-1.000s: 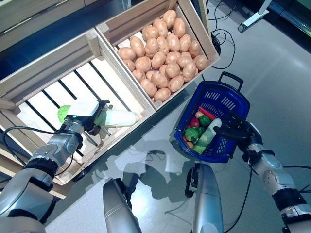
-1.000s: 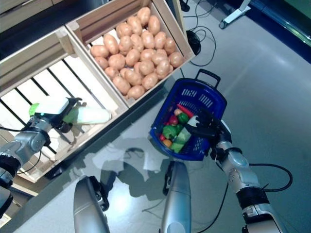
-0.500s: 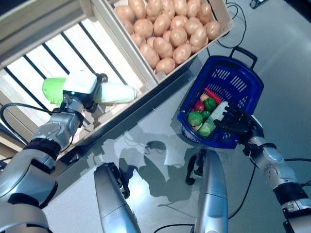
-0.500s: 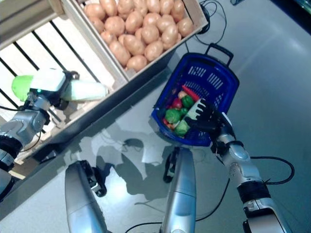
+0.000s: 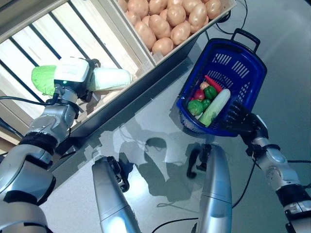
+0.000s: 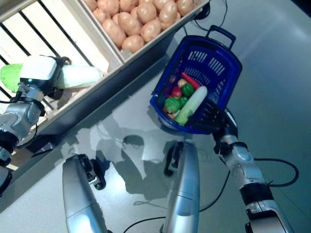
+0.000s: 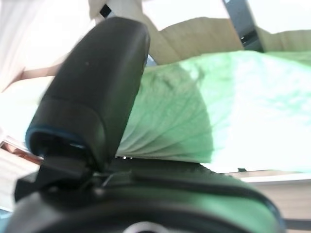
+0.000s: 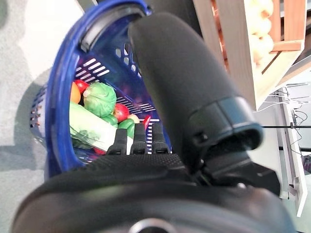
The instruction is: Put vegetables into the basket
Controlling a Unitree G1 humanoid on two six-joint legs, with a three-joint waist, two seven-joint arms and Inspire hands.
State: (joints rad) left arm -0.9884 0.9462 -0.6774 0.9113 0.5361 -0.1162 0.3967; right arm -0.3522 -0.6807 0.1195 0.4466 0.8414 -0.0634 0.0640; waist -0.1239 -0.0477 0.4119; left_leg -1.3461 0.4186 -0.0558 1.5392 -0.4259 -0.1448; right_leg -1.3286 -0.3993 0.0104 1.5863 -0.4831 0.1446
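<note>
My left hand (image 5: 86, 93) is open around a long cabbage (image 5: 111, 78), white at one end and green at the other, which lies in the front of a slatted wooden crate (image 5: 29, 46). In the left wrist view the thumb (image 7: 92, 92) lies against the cabbage's green leaves (image 7: 218, 111). The blue basket (image 5: 243, 73) stands on the floor to the right. In it lie a long white-green vegetable (image 5: 214, 107), a round green one (image 5: 195, 107), a red tomato (image 5: 199, 93) and a red chilli (image 5: 213, 83). My right hand (image 5: 240, 121) is at the basket's near rim (image 8: 58, 97), its fingers (image 8: 138, 138) straight.
A wooden crate of potatoes (image 5: 170, 24) stands on the stand right behind the basket. The stand's dark front edge (image 5: 131, 92) runs between the crates and the grey floor (image 5: 291, 73). Black cables (image 5: 241, 9) lie on the floor beyond the basket.
The whole view has shifted, so the camera has moved. My left hand is still open around the cabbage in the slatted crate. My right hand stays by the basket's rim.
</note>
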